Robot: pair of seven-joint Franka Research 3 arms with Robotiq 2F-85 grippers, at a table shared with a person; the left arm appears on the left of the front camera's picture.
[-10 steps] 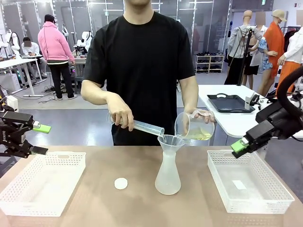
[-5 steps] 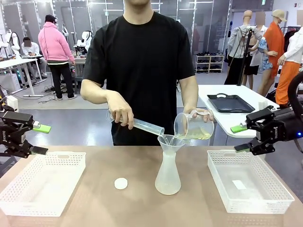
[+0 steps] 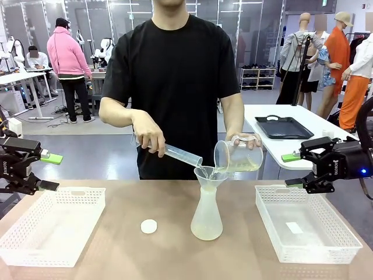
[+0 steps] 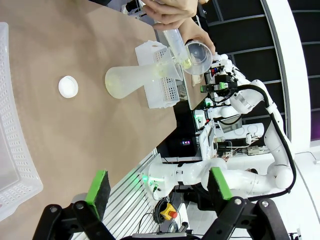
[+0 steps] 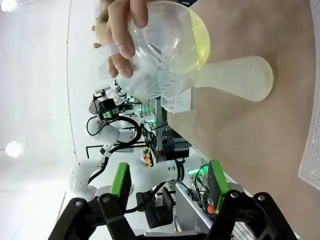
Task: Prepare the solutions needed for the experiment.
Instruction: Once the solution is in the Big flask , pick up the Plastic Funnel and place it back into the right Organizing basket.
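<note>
Pouring in hand on the person's side: tilted beaker (image 3: 236,156) and tilted graduated cylinder (image 3: 178,154) both emptying into the funnel (image 3: 210,174), seated in the neck of the frosted conical flask (image 3: 206,213). Hand on the beaker (image 3: 245,140) and hand on the cylinder (image 3: 148,137) both raised above the bench (image 3: 116,204). Pale yellow solution (image 3: 206,234) lying as a shallow layer at the flask's bottom, more yellow showing in the beaker.

To do the step well, judging from here: keep both lips over the funnel's mouth, not its rim; pour slowly, short of flooding the funnel; avoid leaning on it, given an unsteadied flask with a narrow neck under a wide mouth, probably tippy. Keep both arms out of the middle until the end of pouring.

Left claw (image 3: 51,172): hanging at the bench's left end, near the far corner of the left basket (image 3: 41,256), jaws wide apart, nothing between them. Right claw (image 3: 290,171): hovering above the far rim of the right basket (image 3: 317,254), jaws apart too, nothing held, facing beaker and flask.

Bench: plain brown, matte, no spill to be seen. Flask at the middle, a small round white cap (image 3: 149,226) near it, a white lattice basket toward either end, apart from the flask; a flat white piece (image 3: 294,227) in the right one. Beyond: open hall, grey floor, white tables, a black tray (image 3: 284,127) on one, other people farther off.
</note>
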